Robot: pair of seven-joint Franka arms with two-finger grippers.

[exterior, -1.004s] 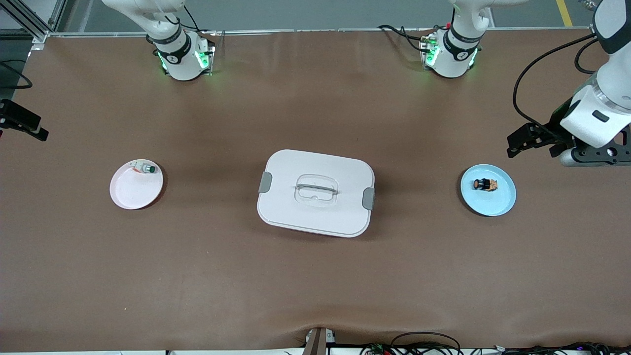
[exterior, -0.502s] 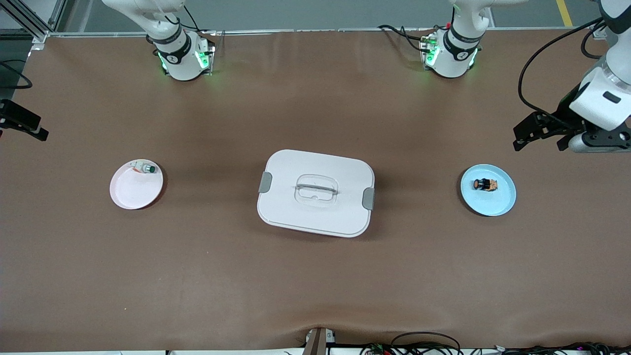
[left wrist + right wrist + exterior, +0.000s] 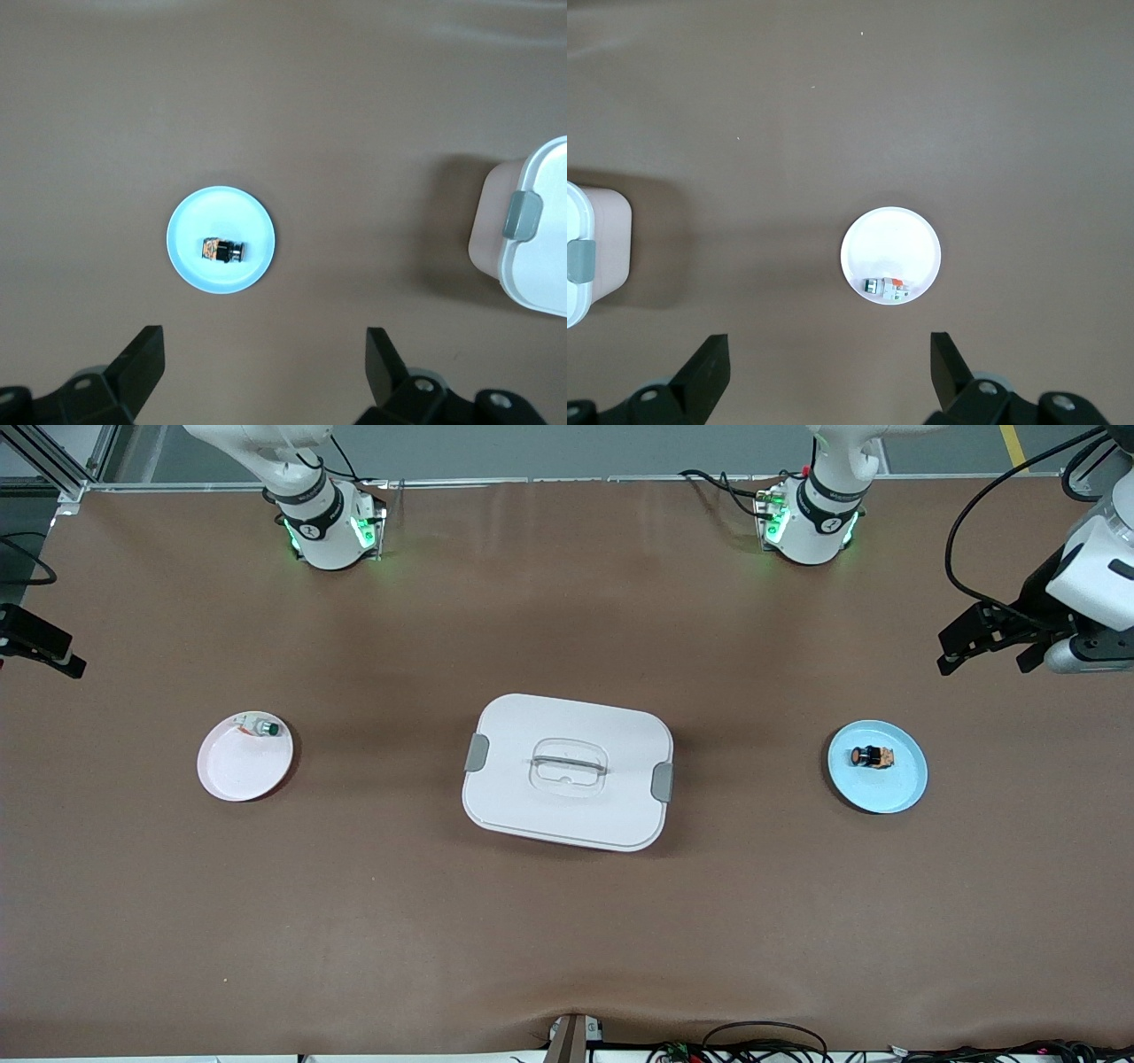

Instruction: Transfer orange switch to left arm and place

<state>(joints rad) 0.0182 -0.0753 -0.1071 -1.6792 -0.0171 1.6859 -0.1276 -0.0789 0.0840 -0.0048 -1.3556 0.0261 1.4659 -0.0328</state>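
Note:
The orange switch (image 3: pixel 873 756) lies on its side on a light blue plate (image 3: pixel 879 790) toward the left arm's end of the table; it also shows in the left wrist view (image 3: pixel 223 251). My left gripper (image 3: pixel 988 657) is open and empty, high over bare table beside that plate (image 3: pixel 190 257), its fingers (image 3: pixel 142 363) wide apart. My right gripper (image 3: pixel 40 646) is open and empty at the right arm's end, high over table near a pale pink plate (image 3: pixel 890 239). The white box (image 3: pixel 567 771) sits shut at the table's middle.
The pale pink plate (image 3: pixel 235 775) holds a small silver part with a green cap (image 3: pixel 263 728), also seen in the right wrist view (image 3: pixel 886 287). The box's edge shows in both wrist views (image 3: pixel 540 257) (image 3: pixel 576 257). Cables lie along the table's near edge (image 3: pixel 762 1045).
My left gripper has drawn up and away from the blue plate, toward the left arm's end of the table. The switch, box and right arm have not moved.

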